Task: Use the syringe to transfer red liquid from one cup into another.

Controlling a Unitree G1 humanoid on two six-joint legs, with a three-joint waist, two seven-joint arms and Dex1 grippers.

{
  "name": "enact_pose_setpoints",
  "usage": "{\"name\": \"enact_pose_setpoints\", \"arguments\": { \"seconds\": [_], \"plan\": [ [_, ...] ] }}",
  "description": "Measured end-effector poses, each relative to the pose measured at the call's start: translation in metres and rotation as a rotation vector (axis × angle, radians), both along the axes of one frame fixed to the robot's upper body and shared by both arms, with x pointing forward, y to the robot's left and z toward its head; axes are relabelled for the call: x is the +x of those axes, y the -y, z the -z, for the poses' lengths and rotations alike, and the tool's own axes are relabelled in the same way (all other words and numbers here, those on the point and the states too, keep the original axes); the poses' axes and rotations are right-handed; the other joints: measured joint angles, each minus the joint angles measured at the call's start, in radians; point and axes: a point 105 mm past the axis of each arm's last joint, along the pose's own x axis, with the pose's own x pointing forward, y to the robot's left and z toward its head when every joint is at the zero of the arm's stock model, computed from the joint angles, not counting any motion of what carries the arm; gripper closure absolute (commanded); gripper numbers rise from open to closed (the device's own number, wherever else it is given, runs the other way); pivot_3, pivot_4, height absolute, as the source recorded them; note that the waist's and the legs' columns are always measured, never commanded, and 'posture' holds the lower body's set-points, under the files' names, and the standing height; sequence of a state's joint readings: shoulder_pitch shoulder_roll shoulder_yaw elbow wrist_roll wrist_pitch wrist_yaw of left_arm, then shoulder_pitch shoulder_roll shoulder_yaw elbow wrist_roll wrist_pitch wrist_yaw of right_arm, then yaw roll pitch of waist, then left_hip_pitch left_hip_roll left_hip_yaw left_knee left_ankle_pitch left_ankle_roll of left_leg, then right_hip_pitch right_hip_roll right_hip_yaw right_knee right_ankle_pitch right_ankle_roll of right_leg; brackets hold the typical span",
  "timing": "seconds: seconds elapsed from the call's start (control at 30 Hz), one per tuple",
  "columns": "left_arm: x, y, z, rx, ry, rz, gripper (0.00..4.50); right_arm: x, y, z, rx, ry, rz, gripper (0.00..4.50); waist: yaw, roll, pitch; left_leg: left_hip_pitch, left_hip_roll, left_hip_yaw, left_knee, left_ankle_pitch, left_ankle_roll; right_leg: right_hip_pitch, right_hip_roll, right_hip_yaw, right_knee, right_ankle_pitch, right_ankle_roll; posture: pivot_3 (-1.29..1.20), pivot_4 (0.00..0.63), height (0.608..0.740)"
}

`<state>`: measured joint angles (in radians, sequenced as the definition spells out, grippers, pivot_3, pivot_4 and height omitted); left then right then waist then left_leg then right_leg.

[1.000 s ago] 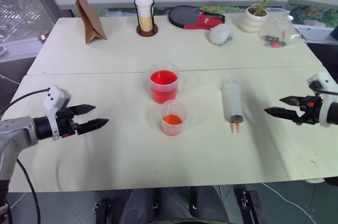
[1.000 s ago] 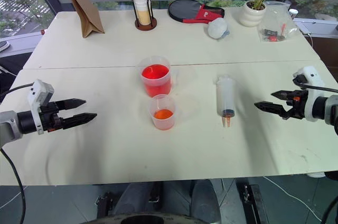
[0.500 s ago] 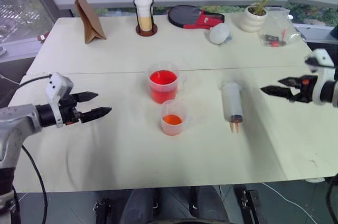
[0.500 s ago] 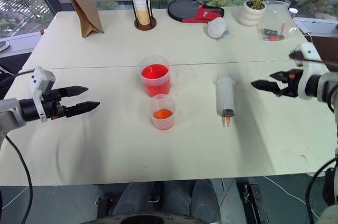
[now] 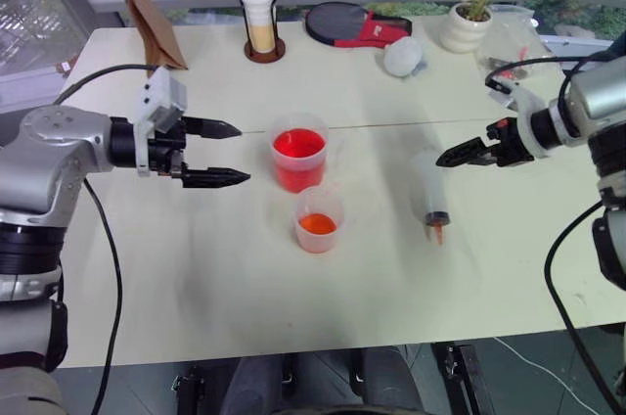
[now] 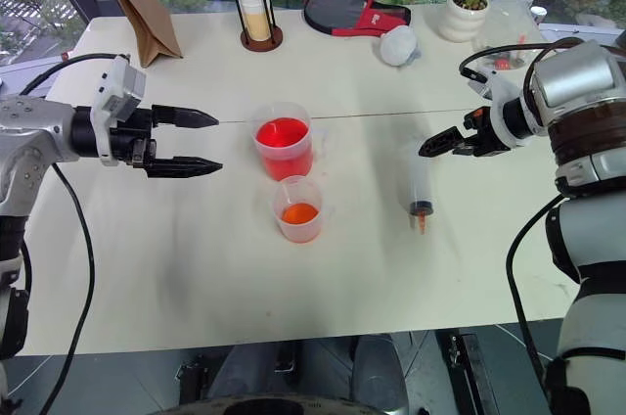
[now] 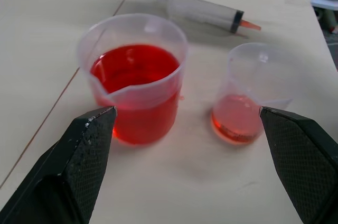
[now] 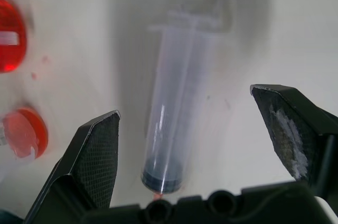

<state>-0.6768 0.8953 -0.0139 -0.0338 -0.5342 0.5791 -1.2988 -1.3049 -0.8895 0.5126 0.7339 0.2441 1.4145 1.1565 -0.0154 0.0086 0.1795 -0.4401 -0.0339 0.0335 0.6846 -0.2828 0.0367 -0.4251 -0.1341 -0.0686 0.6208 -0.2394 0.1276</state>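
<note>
Left gripper (image 5: pixel 227 153) hovers over the table (image 5: pixel 196 268), fingers spread wide, empty, pointing at the larger cup (image 5: pixel 299 152) of deep red liquid (image 5: pixel 298 144). Smaller cup (image 5: pixel 319 218) with orange-red liquid stands just in front of it. Syringe (image 5: pixel 431 192) lies flat on the table right of both cups, orange tip toward the robot. Right gripper (image 6: pixel 435 145) hangs above the syringe's plunger end, fingers apart, holding nothing

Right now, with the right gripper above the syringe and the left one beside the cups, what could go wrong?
The syringe lies flat, so the open right gripper might nudge it and roll it rather than grasp it. The open left gripper is near the larger cup of red liquid; a sweep could tip it or the smaller cup.
</note>
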Motion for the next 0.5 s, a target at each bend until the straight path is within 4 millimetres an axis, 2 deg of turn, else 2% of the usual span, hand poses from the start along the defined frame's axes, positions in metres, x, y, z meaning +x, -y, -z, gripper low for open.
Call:
{"name": "enact_pose_setpoints", "arguments": {
  "seconds": [0.1, 0.27, 0.37, 0.5],
  "plan": [
    [-0.003, 0.011, 0.002, -0.014, 0.021, 0.019, 0.02, 0.004, -0.012, 0.005, -0.021, -0.021, -0.029, 0.13, -0.003, 0.000, 0.000, 0.001, 0.000, 0.000, 0.000, 0.001, -0.002, 0.000, 0.001, 0.000, 0.001, 0.000, 0.001, 0.00, 0.150, 0.740],
    [-0.006, 0.017, 0.013, -0.033, 0.015, 0.003, 0.02, 0.010, -0.027, 0.041, -0.073, -0.106, -0.056, 0.13, -0.003, 0.000, 0.000, 0.003, 0.000, 0.000, 0.001, 0.002, -0.003, -0.001, 0.000, 0.000, 0.008, 0.000, 0.001, 0.00, 0.150, 0.740],
    [-0.005, 0.013, 0.019, -0.039, 0.006, -0.037, 0.00, 0.017, -0.024, 0.052, -0.135, -0.097, -0.052, 0.94, 0.000, -0.002, -0.001, 0.003, 0.000, -0.002, 0.001, 0.003, -0.004, 0.000, 0.001, 0.000, 0.009, 0.000, 0.001, 0.00, 0.150, 0.740],
    [-0.004, 0.007, 0.020, -0.052, 0.017, -0.083, 0.00, 0.020, -0.019, 0.057, -0.176, -0.088, -0.031, 2.90, -0.001, -0.004, -0.002, 0.004, 0.000, -0.002, 0.001, 0.003, -0.004, 0.001, 0.000, 0.000, 0.009, 0.000, 0.001, 0.00, 0.150, 0.740]
  ]
}}
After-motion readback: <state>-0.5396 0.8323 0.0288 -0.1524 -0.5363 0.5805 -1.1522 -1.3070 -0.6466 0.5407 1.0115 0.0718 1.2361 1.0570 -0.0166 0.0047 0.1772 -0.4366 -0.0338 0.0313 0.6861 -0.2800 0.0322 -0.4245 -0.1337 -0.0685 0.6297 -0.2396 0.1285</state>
